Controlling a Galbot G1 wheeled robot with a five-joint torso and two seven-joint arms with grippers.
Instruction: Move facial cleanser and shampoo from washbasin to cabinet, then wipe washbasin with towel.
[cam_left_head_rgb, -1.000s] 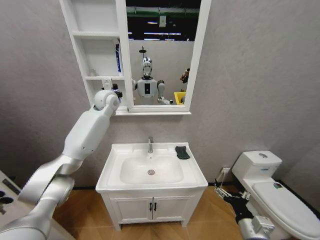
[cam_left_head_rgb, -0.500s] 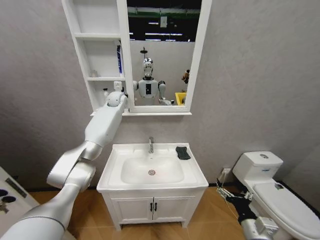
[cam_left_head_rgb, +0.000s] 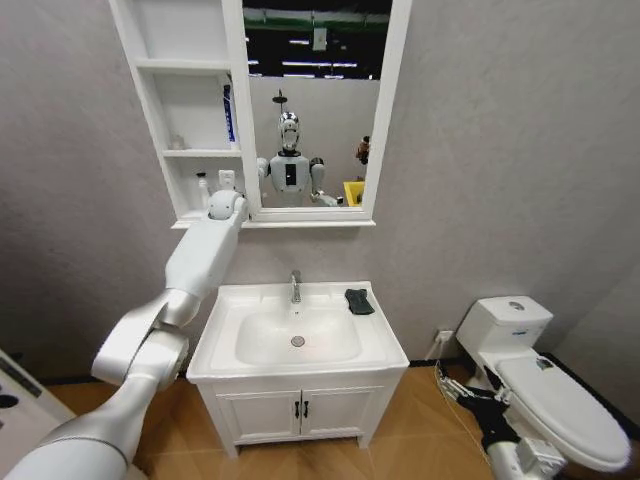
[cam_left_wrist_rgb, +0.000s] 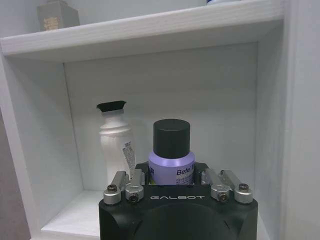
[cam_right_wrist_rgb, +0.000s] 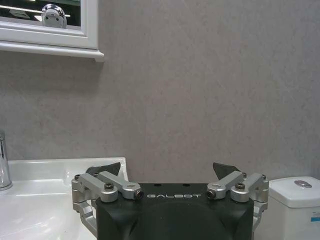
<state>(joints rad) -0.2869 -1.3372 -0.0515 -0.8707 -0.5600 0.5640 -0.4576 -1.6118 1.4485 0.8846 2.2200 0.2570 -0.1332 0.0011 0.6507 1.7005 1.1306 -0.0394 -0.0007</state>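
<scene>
Reaching up into the lowest shelf of the cabinet (cam_left_head_rgb: 135, 120), the left end effector (cam_left_wrist_rgb: 172, 186) was closed around a purple bottle with a black cap (cam_left_wrist_rgb: 171, 152), just beside a white bottle (cam_left_wrist_rgb: 116, 142) already standing there. The washbasin (cam_left_head_rgb: 375, 345) carried no bottles, just the dark towel (cam_left_head_rgb: 359, 301) at its back right corner, so I judged the wiping still to come. The right end effector (cam_right_wrist_rgb: 170, 187) hung low by the toilet (cam_left_head_rgb: 560, 400), fingers spread and empty.

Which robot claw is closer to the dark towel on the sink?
Right. The left claw is up at the cabinet's bottom shelf; the right claw hangs low by the toilet, below the towel.
</scene>
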